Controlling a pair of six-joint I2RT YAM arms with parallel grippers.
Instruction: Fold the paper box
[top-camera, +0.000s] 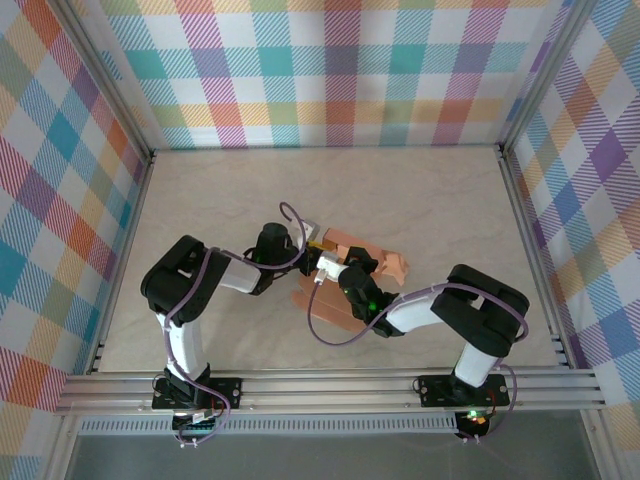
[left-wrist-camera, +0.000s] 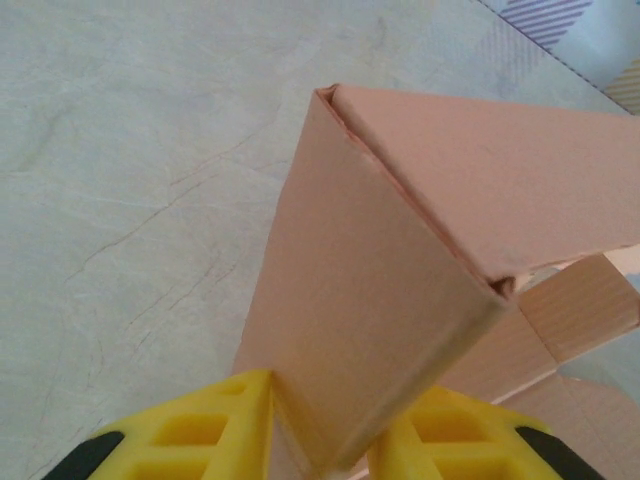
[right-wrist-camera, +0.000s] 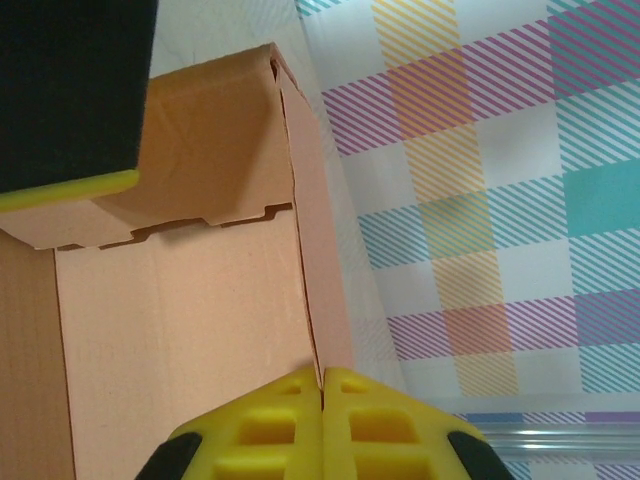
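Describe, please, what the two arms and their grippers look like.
The left arm and right arm have white links, bulky black joints and a looping purple cable. The right one shows a small green light. The left gripper and right gripper have yellow fingers with moulded rectangular recesses and black bases.

Bare table (top-camera: 420, 200) beyond paper box (top-camera: 392, 266), walls (top-camera: 340, 70) around.

The paper box (left-wrist-camera: 380, 300) is salmon-orange thin card, partly erected. One upright wall runs down between the fingers of the left pincer (left-wrist-camera: 320, 435) and meets a second panel at a sharp folded corner just beyond it. Another thin wall stands edge-on in the closed right pincer (right-wrist-camera: 322, 395), a notched flap beyond it. Other flaps lie flat on the bench (top-camera: 430, 200).
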